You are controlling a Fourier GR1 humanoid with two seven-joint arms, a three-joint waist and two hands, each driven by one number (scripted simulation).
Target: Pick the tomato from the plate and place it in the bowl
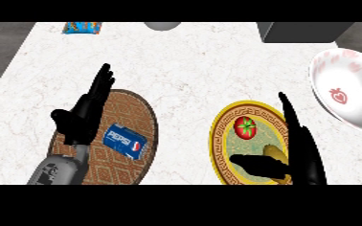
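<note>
Right hand open over the gold-rimmed plate, fingers straight, thumb across the lower part; tomato on the plate just left of the fingers, untouched; white bowl off to the right; left hand open above a Pepsi can.

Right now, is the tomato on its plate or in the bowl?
On the plate: the tomato sits there; the bowl holds nothing visible.
</note>
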